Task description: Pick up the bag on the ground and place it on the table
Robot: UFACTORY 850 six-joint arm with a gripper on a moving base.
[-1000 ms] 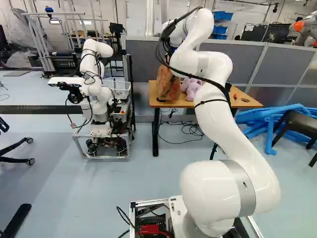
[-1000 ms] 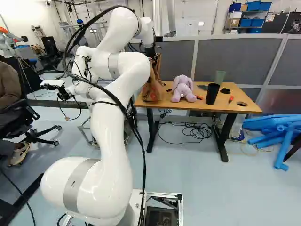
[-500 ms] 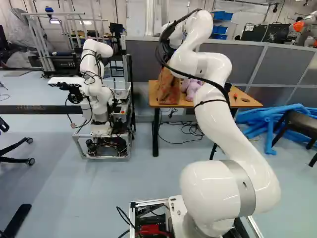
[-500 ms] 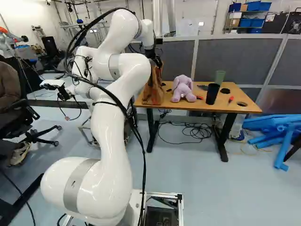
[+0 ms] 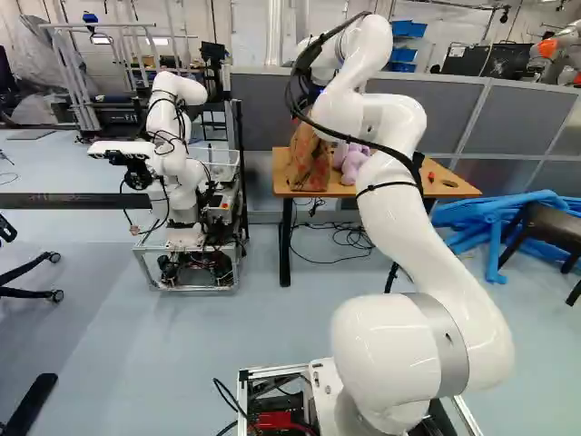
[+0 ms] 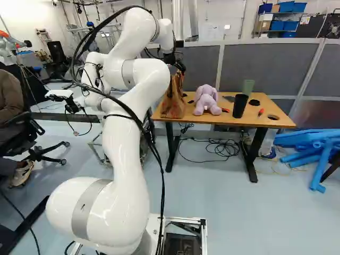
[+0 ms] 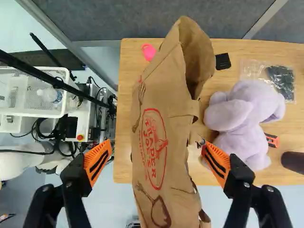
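Backing the hand away from the bag comes next

We judge the placing step all but done. The bag stands on the counter, at its left end in the right base view and close to the front edge, with the lilac plush toy beside it. Our hand is spread wide, its 2 orange pads on opposite sides of the paper and pinching nothing. 1 of them sits between the bag and the toy, close to both; we cannot tell whether it brushes either.

What we need now is a slow, straight retreat along the line of the hand, keeping the spread as it is. If we swing sideways too soon, we could catch the paper and tip the bag over the front edge, or nudge the toy.
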